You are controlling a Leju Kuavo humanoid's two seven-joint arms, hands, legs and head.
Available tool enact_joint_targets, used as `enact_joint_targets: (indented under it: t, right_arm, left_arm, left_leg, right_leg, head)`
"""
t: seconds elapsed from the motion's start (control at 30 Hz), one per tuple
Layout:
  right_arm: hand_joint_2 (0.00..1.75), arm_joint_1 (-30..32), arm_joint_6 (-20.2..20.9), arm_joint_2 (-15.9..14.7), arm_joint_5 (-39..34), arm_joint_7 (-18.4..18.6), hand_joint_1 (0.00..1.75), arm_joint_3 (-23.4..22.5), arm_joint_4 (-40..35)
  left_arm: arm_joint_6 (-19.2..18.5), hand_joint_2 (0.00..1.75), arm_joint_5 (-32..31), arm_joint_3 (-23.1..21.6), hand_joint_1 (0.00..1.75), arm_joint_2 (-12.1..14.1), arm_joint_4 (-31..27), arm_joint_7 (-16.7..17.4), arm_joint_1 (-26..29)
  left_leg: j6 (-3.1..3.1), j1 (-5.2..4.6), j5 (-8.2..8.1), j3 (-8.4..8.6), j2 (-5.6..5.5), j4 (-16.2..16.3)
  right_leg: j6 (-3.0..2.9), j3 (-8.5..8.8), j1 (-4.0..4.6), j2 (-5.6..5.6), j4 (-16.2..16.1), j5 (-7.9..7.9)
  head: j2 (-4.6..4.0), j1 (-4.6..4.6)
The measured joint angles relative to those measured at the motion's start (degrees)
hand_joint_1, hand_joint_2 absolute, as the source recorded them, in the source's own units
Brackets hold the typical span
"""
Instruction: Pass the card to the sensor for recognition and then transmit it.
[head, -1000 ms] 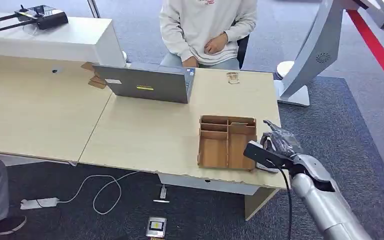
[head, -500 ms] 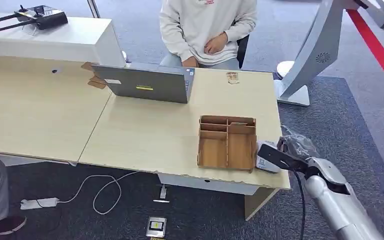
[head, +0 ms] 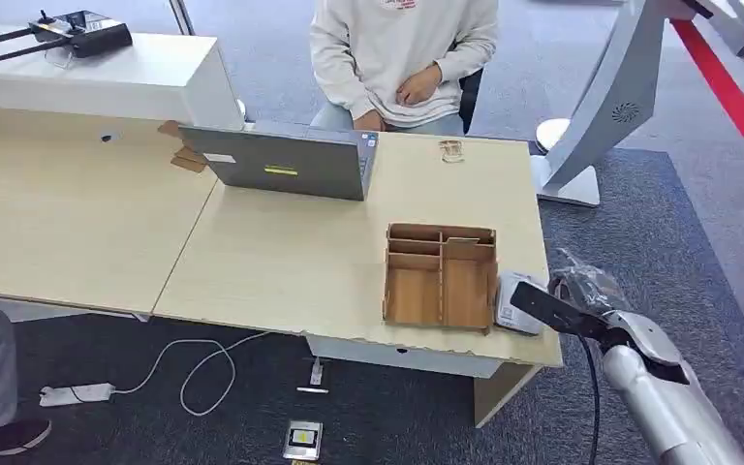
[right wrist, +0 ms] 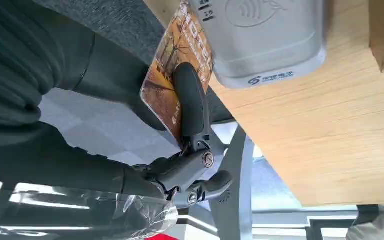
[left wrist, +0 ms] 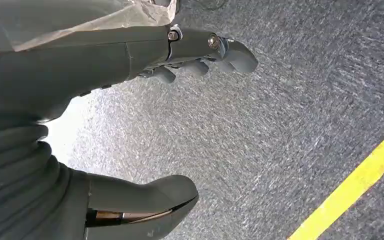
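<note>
Pale wood-grain desk (head: 281, 262) spans most of the head view, with a raised white counter (head: 107, 73) at its far left corner and dark grey carpet (head: 659, 223) around it. A person in a white sweatshirt (head: 402, 53) sits at the far side, behind a grey laptop (head: 281, 163). Near the desk's right front corner stands a brown divided wooden tray (head: 440, 277), and just beside it on the right lies the white card sensor (head: 515, 302), seen close in the right wrist view (right wrist: 260, 37). The right hand (head: 581, 291) hangs off the desk's right edge, next to the sensor. In the right wrist view it (right wrist: 180, 160) pinches the card (right wrist: 172, 82), an orange printed one, between thumb and finger, and the card's edge lies against the sensor's side. The left hand (left wrist: 130, 55) hangs over the carpet near a yellow floor line (left wrist: 355, 185), holding nothing, thumb and fingers apart.
</note>
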Motion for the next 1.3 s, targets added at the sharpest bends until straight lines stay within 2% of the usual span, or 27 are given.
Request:
enact_joint_targets:
  t: [0.47,0.67,0.8,0.87,1.0,1.3]
  right_arm:
    - [1.75,1.32,-0.72,-0.44,0.15,0.35,1.75,-1.07,-1.07]
    - [1.75,1.37,-3.34,-0.42,-0.7,-0.74,1.75,-1.88,-1.05]
    - [1.75,1.32,-8.56,-0.24,-5.06,-3.64,1.75,-3.97,-1.9]
    - [1.75,1.01,-9.46,-0.04,-8.93,-4.9,1.75,-5.27,-2.82]
    - [1.75,-0.41,-8.46,0.83,-16.79,-5.33,1.75,-8.2,-5.69]
    - [1.75,-4.61,-7.43,3.15,-18.67,-6.19,1.75,-9.84,-7.39]
  left_arm:
    - [-0.07,1.75,-0.06,0.0,0.0,0.0,0.0,-0.07,-0.01]
    - [-0.68,1.75,-0.41,-0.04,0.0,0.02,0.0,-0.33,-0.16]
    - [-1.12,1.75,-0.48,-0.07,0.0,0.02,0.0,-0.35,-0.27]
    - [-1.25,1.75,-0.59,-0.11,0.0,0.02,0.0,-0.48,-0.42]
    - [-1.7,1.75,-0.98,-0.81,0.0,0.02,0.0,-0.76,-0.85]
    - [-2.27,1.75,-1.27,-1.53,0.0,0.0,0.0,-1.03,-1.71]
  left_leg:
    - [0.0,0.0,0.0,0.08,0.01,0.0]
    - [0.0,-0.02,0.0,0.07,0.0,0.0]
    - [0.0,-0.03,0.0,0.03,-0.02,0.0]
    - [0.0,-0.02,0.0,0.02,-0.01,0.0]
    - [0.0,-0.01,0.0,0.01,-0.02,0.0]
    - [0.0,0.01,0.01,-0.01,-0.01,0.0]
  right_leg:
    - [0.0,0.08,0.0,0.0,0.0,0.0]
    - [0.0,0.07,0.0,0.0,0.0,0.01]
    - [0.0,0.06,0.0,0.0,0.0,0.01]
    - [0.0,0.05,-0.01,0.0,0.0,0.01]
    - [0.0,0.04,-0.01,0.0,0.0,0.01]
    - [0.0,0.03,0.01,0.0,0.01,0.01]
  head:
    - [0.0,0.0]
    - [0.0,-0.02]
    - [0.0,-0.02]
    - [0.0,0.0]
    - [0.0,-0.02]
    - [0.0,0.0]
